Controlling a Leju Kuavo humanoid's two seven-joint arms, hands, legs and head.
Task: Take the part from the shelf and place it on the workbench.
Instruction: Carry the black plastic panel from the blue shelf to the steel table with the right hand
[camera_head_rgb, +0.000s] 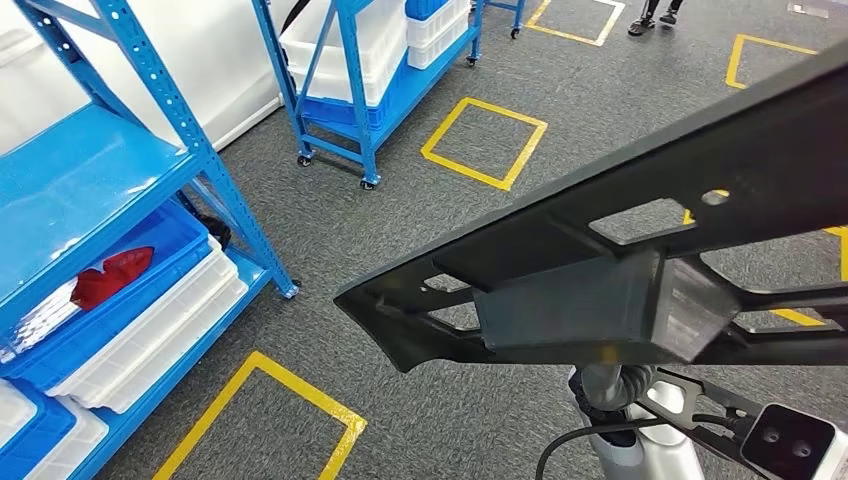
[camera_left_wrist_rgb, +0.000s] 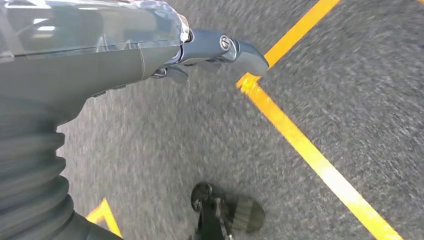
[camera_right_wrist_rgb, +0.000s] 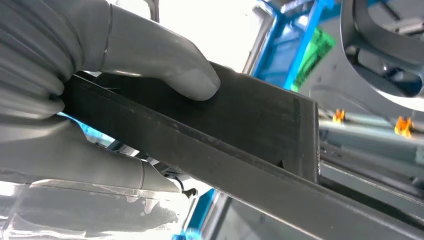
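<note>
In the head view, the shelf (camera_head_rgb: 150, 150) at left is cut off by the frame edge, and its lower levels carry a blue bin (camera_head_rgb: 150, 270) with a red item (camera_head_rgb: 112, 275) too small to identify, over white trays (camera_head_rgb: 160, 330). A second shelf on wheels (camera_head_rgb: 375, 80) stands farther back on the grey floor (camera_head_rgb: 330, 210), which is marked with yellow squares (camera_head_rgb: 484, 143). The part (camera_head_rgb: 620, 270), a long black frame with cut-out openings and a box-shaped block on its underside, crosses the right half of the view; its pointed end aims toward the left shelf, its long axis rises toward the upper right, and its far end is cut off by the frame edge. It is held up above the floor, away from both shelves. The part partly hides the right hand in the head view. In the right wrist view the right hand (camera_right_wrist_rgb: 100, 100) clamps the part: the thumb (camera_right_wrist_rgb: 165, 65) presses on one broad face, and the fingers (camera_right_wrist_rgb: 100, 165) wrap the opposite face. In the left wrist view the left hand (camera_left_wrist_rgb: 200, 52) hangs above the floor holding nothing; the picture is blurred, and whether its fingers (camera_left_wrist_rgb: 235, 50) are apart or together cannot be told.
</note>
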